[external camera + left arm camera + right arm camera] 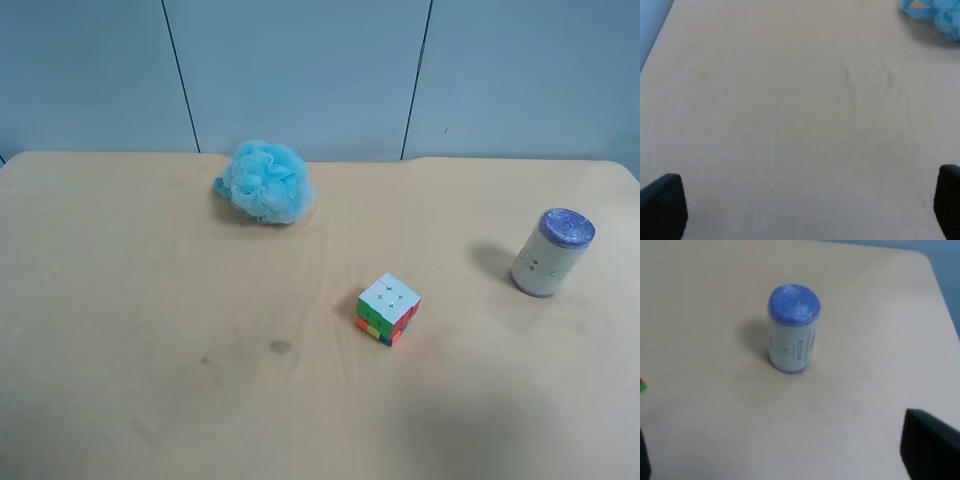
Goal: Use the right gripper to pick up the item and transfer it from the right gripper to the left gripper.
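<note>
Left gripper: the left gripper (807,202) is hanging over a bare stretch of the table (790,100). Its two black fingertips (662,207) are showing at opposite edges of the left wrist view, standing wide apart with nothing between them.
Right gripper: the right gripper (785,452) is hanging above the table as well. Its dark fingertips (930,445) are sitting far apart at the edges of the right wrist view and gripping nothing. The can (793,330) is standing ahead of them, apart from both.
Stains: two faint dark stains (280,347) are lying on the near middle of the pale tan top, a little left of the cube (388,308).
Cube: the multicoloured cube is sitting near the middle of the table with a corner turned toward the near edge and its white face looking up. A green and red sliver of it is peeking in at one edge of the right wrist view.
Can: it is standing upright on the table at the right side of the exterior high view, farther back than the cube and well apart from it, near the right edge. Its purple-blue lid is facing up, its off-white side is carrying small dark marks, and nothing is touching it.
Puff: the fluffy light-blue puff (265,182) is lying on the far side, left of the middle and close to the far edge. Part of it is also showing in a corner of the left wrist view.
Wall: pale blue-grey wall panels (300,70) with dark seams are rising behind the far edge.
</note>
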Action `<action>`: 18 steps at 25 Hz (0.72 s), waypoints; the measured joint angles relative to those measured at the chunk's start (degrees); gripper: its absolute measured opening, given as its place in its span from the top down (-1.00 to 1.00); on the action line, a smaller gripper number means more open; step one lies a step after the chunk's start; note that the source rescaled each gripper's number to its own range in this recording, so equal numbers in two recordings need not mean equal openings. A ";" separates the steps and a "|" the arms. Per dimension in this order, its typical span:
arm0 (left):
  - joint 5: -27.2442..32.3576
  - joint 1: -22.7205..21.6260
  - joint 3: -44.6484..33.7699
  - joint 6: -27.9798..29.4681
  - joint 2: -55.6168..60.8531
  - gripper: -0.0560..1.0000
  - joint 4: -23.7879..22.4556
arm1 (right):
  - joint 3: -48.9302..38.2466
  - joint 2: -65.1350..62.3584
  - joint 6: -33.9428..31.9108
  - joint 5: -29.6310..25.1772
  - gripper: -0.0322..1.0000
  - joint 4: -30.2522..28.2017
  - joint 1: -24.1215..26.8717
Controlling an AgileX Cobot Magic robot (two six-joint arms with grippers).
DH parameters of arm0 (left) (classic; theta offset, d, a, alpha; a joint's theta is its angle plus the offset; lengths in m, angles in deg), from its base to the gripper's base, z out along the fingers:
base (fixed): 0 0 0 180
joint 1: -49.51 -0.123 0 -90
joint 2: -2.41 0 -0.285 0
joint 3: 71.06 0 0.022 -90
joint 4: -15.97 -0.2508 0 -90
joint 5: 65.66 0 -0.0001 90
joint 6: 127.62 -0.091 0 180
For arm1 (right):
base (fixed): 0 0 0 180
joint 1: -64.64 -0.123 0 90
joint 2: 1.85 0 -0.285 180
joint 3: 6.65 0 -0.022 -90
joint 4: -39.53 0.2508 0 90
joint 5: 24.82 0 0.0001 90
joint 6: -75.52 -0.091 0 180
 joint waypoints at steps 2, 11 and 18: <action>0.00 0.00 0.00 0.00 0.00 -1.00 0.00 | 0.00 0.00 0.00 0.00 -0.89 0.00 0.00; 0.00 0.00 0.00 0.00 0.00 -1.00 0.00 | 0.00 0.00 0.00 0.00 -0.89 0.00 0.00; 0.00 0.00 0.00 0.00 0.00 -1.00 0.00 | 0.00 0.00 0.00 0.00 -0.89 0.00 0.00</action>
